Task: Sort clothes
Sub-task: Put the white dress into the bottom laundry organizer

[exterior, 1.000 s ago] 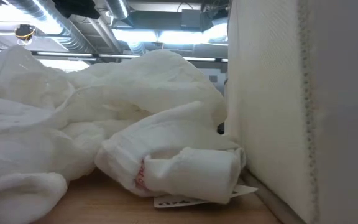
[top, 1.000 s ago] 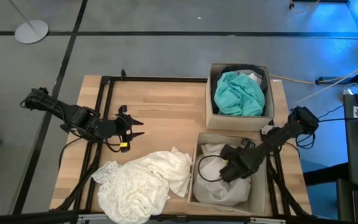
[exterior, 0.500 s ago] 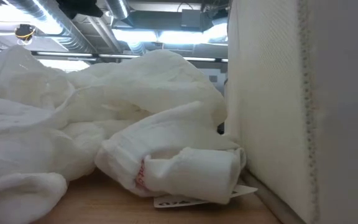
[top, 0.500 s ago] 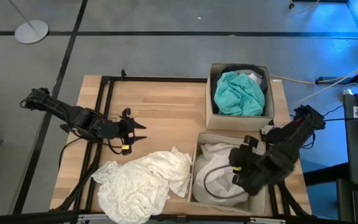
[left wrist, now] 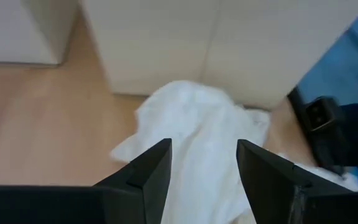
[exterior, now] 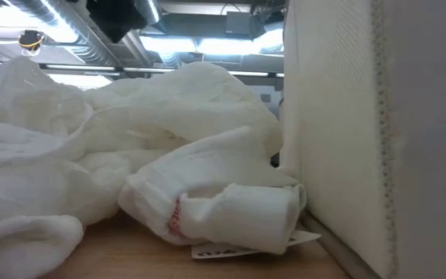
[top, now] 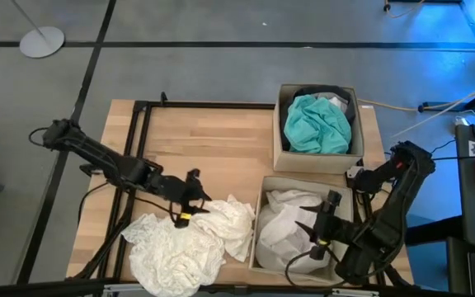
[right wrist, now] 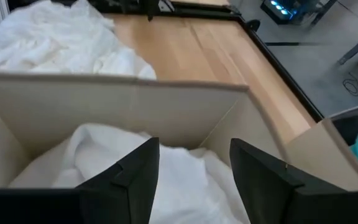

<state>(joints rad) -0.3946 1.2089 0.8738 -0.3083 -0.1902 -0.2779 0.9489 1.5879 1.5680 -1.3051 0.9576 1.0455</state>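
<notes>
The left gripper [top: 200, 202] is hovering open-jawed over the white garment pile [top: 186, 243] lying at the table's [top: 213, 132] seven o'clock. The right gripper [top: 305, 231] is hanging open and empty above white clothes [top: 287, 227] in the near box [top: 259, 216]. The teal garment [top: 316, 124] is sitting in the box [top: 279, 120] at one o'clock.

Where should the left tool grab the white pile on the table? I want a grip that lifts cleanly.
Take the raised fold of the white pile nearest the left tool, coming straight down from above. The fabric bunches into a ridge there, and the open fingers already hover over it, clear of the near box.
</notes>
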